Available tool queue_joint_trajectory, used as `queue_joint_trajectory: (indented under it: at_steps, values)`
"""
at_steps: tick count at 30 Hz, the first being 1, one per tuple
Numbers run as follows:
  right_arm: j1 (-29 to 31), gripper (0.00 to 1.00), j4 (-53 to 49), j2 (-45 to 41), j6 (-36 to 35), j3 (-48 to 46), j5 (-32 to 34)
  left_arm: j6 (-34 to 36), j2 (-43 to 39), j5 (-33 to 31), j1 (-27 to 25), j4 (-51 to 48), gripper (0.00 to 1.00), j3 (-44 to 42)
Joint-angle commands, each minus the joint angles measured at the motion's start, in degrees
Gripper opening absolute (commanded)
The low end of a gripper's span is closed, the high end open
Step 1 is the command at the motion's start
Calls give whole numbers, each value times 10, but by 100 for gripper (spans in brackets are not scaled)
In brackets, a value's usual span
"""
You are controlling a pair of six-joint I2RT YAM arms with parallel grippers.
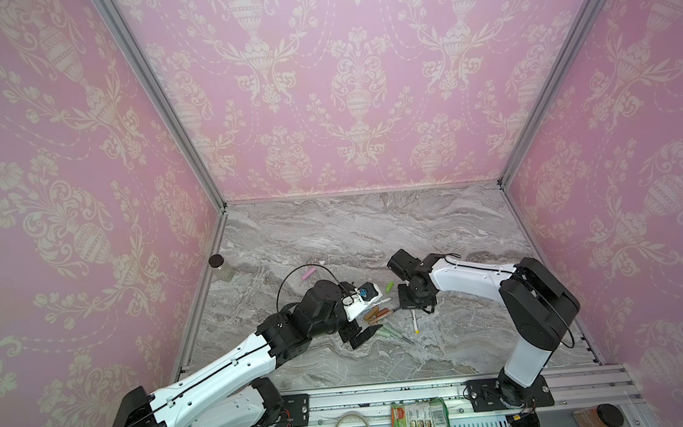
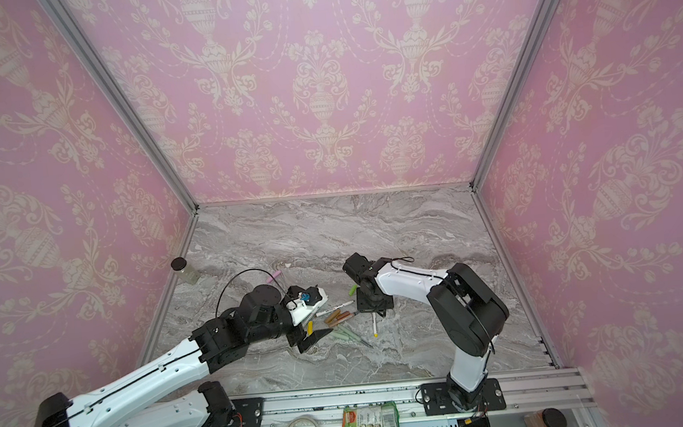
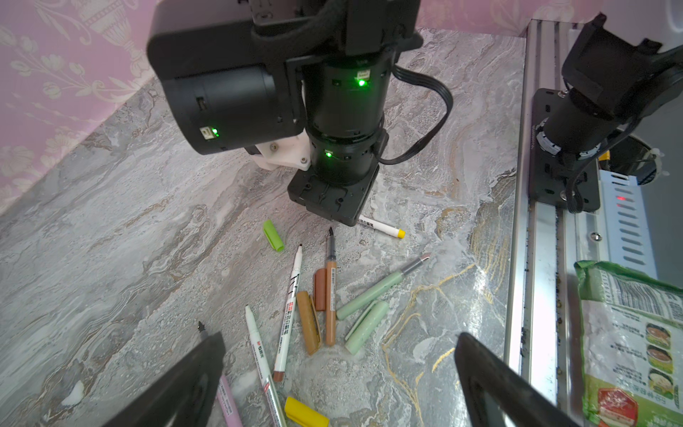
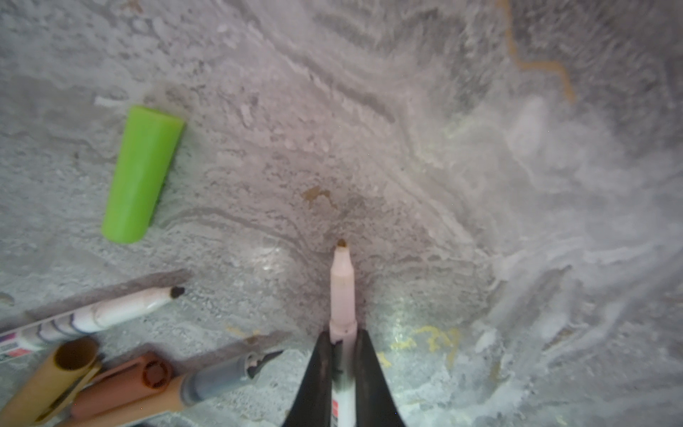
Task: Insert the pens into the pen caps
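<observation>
Pens are lying loose in a scattered cluster on the grey, veined marble-look tabletop, just beside the bright green cap, a smooth stubby tube. Next to that cap, the yellow-ended pen, a slim white barrel with a tapered nib, is being pinched by the right gripper. Its two black wedge-shaped fingers are pressing closed on the barrel, and the pen seems to be lying low on the marble.

Farther from the bright green cap, the dark-tipped white pen, the brown pen with a grey neck, the sage green pen and the pink pen are lying fanned out. Short tubular caps are lying among them: a brown cap, a tan cap with a clip, a pale green cap and a yellow cap. The pink cap is lying alone, well apart from the bright green cap, to its left in both top views.

The left gripper is hanging over the cluster's side away from the bright green cap, jaws spread wide and holding nothing.

Even farther left of that cap, a small clear jar with a black lid is holding something pale that cannot be made out.
</observation>
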Motion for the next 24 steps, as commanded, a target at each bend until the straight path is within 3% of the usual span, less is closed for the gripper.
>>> queue_joint_trajectory:
  at_steps: [1, 7, 11, 16, 24]
  values:
    - [-16, 5, -20, -37, -5, 7, 16, -71, -4, -41, -4, 53, 99, 1]
    - [-70, 2, 42, -203, -9, 2, -21, -174, 20, -9, 1, 82, 99, 21]
    - [-99, 0, 101, -296, -12, 8, -70, -252, 65, 113, 36, 104, 99, 59]
    - [-104, 0, 142, -340, -23, 27, -125, -369, 121, 257, 83, 198, 95, 79]
    - [-103, 0, 231, -362, -14, 1, -196, -456, 181, 334, 90, 266, 92, 117]
